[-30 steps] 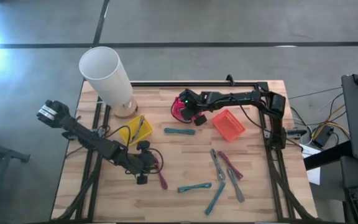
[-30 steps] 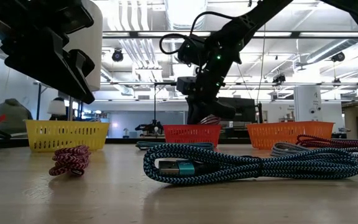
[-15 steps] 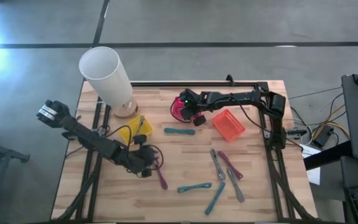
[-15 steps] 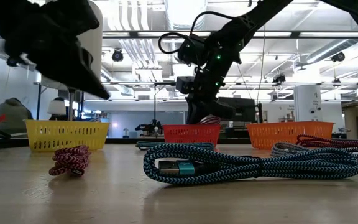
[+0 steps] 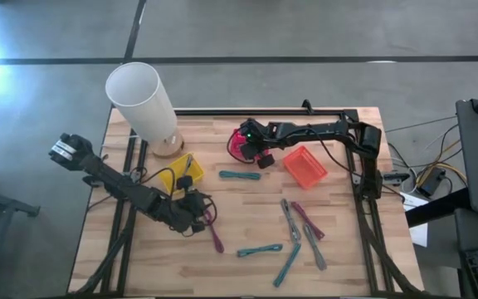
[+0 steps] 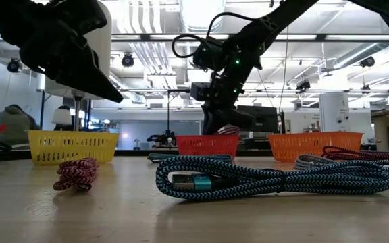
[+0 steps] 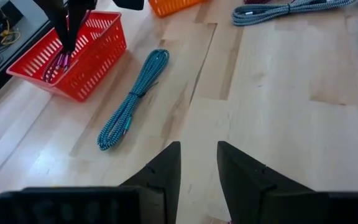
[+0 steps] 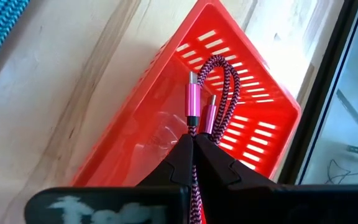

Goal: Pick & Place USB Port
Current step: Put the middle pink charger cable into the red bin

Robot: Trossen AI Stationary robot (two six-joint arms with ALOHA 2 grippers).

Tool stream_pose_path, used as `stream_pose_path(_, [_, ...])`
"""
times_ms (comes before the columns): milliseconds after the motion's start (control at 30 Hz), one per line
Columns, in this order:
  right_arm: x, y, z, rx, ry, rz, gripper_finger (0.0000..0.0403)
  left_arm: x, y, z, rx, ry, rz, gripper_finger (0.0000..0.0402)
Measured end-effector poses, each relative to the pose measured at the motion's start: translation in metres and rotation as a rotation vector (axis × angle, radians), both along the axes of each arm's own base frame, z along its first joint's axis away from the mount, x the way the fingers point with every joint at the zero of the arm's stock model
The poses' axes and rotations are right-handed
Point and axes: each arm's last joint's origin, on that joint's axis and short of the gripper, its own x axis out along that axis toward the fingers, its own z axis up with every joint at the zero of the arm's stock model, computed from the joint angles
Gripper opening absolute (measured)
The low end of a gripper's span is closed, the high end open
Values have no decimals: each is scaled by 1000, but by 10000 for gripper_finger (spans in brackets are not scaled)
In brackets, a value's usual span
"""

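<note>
Left tool (image 5: 196, 218): shifted slightly toward the yellow basket (image 5: 178, 173) since a second ago, fingers (image 7: 166, 169) narrowly parted on nothing, a pink cable (image 5: 216, 235) lying just beside it and bare wooden counter (image 7: 278, 112) ahead, with a teal cable (image 7: 132, 99) farther forward. Right tool (image 5: 250, 143): unchanged, hanging over the red basket (image 8: 229, 99) near the counter's far edge, fingers pinched on a magenta USB cable (image 8: 207, 81) whose plugs dangle into that basket. Orange basket (image 5: 305, 166): just beside the right tool.

No clearly legible text anywhere.
</note>
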Motion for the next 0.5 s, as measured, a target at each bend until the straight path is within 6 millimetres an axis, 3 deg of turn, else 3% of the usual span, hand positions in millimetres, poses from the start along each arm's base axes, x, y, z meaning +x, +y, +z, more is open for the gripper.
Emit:
stream_pose_path(300, [4,0,1,39,-58,4,14,0,0,0,1,2,0,108])
stream_pose_path(500, [5,0,1,17,-53,39,67,-1,0,-1,5,8,0,108])
